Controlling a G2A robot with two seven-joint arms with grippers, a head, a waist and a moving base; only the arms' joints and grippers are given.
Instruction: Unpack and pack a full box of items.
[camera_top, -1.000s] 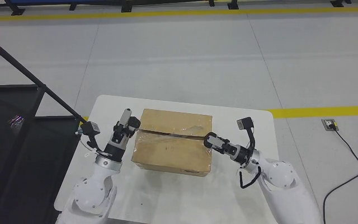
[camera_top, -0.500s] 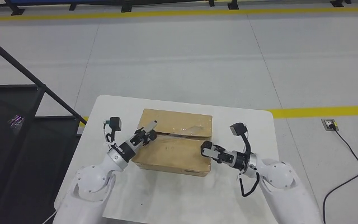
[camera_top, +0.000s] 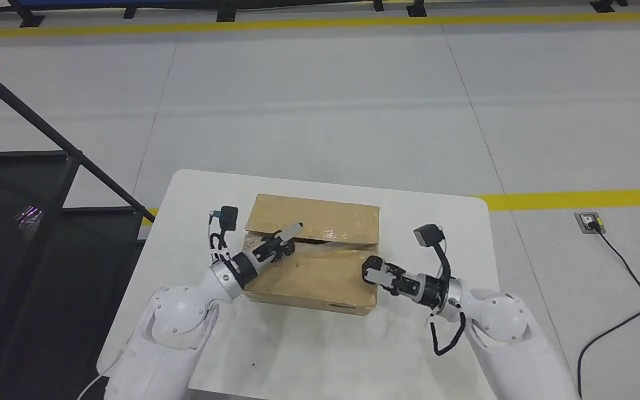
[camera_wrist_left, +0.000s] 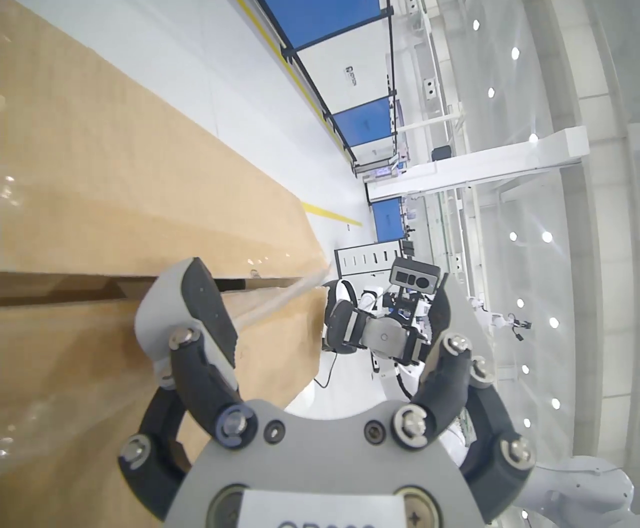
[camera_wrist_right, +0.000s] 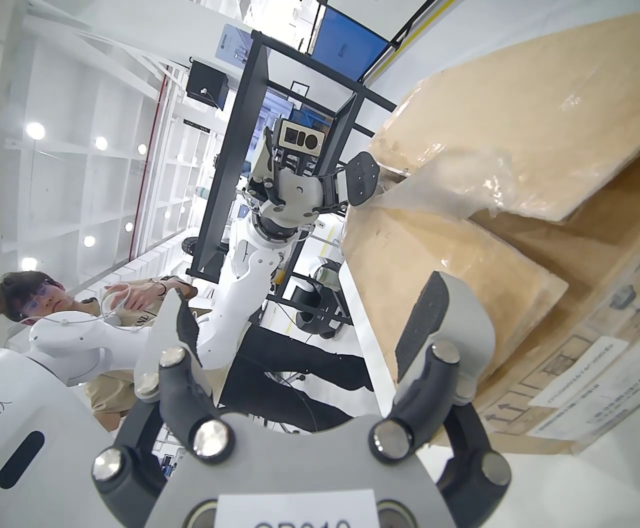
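Box (camera_top: 312, 250) made of brown cardboard sits in the middle of the white bench (camera_top: 190, 200). Its two top flaps meet in a long line across the top. Clear tape (camera_wrist_right: 450, 180) lies over this line and looks torn and crumpled. There is a dark gap between the flaps. At the right end the far flap (camera_top: 315, 215) stands up a little, and another flap shows under it. A white label (camera_wrist_right: 585, 395) is stuck on the side of the box.

The left tool (camera_top: 285, 238) is over the left part of the box top, right at the line between the flaps. Its fingers are spread wide and hold nothing. One finger (camera_wrist_left: 200, 295) lies at the gap, close to the tape. The other finger is in the air, off the box.

The right tool (camera_top: 368, 271) is at the near right corner of the box. It is spread wide too and holds nothing. One finger (camera_wrist_right: 440, 325) is right by the edge of the near flap (camera_top: 310, 272). I cannot tell if it touches.
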